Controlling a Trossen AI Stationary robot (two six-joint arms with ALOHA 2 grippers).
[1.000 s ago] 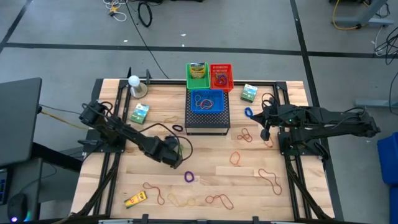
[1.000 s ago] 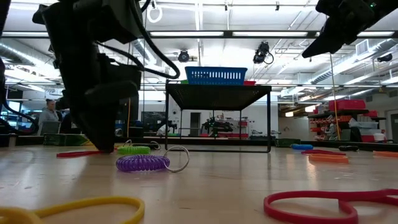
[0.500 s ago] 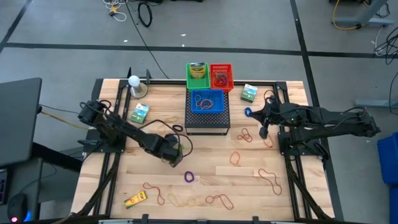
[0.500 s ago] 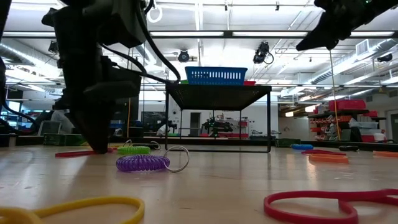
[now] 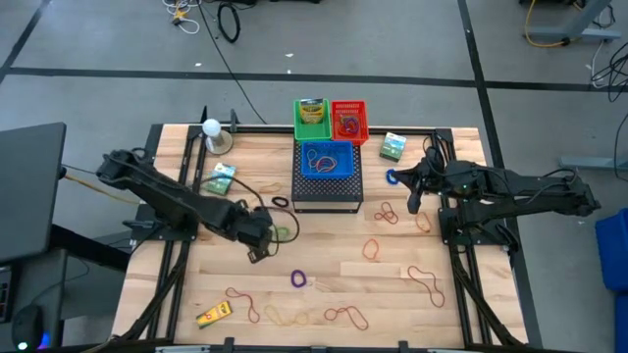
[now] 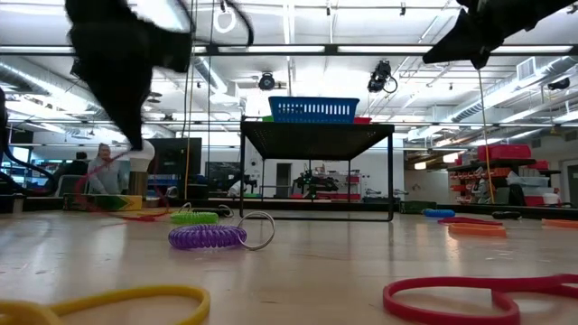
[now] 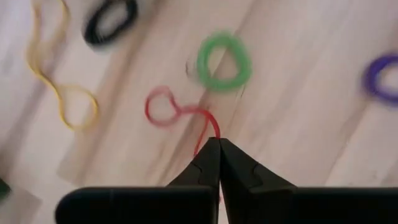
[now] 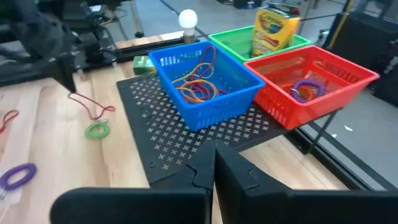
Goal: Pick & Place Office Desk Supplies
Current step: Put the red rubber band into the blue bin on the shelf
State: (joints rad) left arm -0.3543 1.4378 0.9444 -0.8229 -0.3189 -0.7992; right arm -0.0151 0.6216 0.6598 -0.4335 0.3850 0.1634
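Front edge: we find a small yellow flat item (image 5: 213, 315) lying on the light wooden table (image 5: 324, 294), with thin red-brown and tan rubber bands (image 5: 334, 316) scattered beside it along the near side.
Mid table: we see a purple coiled ring (image 5: 298, 279) resting on the wood, near the centre; in the low view it lies just in front of a green coiled ring (image 6: 193, 217).
Left gripper: we find the left gripper (image 5: 257, 247) raised off the wood, fingers pressed together on a thin red rubber band (image 7: 177, 115). The band hangs from the fingertips in a loop, and the green ring lies on the table just beyond it.
Further rings: we note a black ring (image 5: 281, 203) near the mesh stand and a yellow rubber band (image 7: 59, 93) close by.
Right gripper: we find the right gripper (image 5: 412, 204) at the right side, clear of the table, fingers fully together and holding nothing. A blue ring (image 5: 392, 177) lies just beside it, and orange bands (image 5: 388, 212) lie near.
Mesh stand: we see a large black mesh box (image 5: 327, 188) carrying a blue basket (image 5: 326, 160) with bands inside.
Far side: we see a green basket (image 5: 311, 120) and a red basket (image 5: 349, 122) behind it.
Printed boxes: we find one small green printed box (image 5: 221, 177) at the left and another (image 5: 392, 147) at the right.
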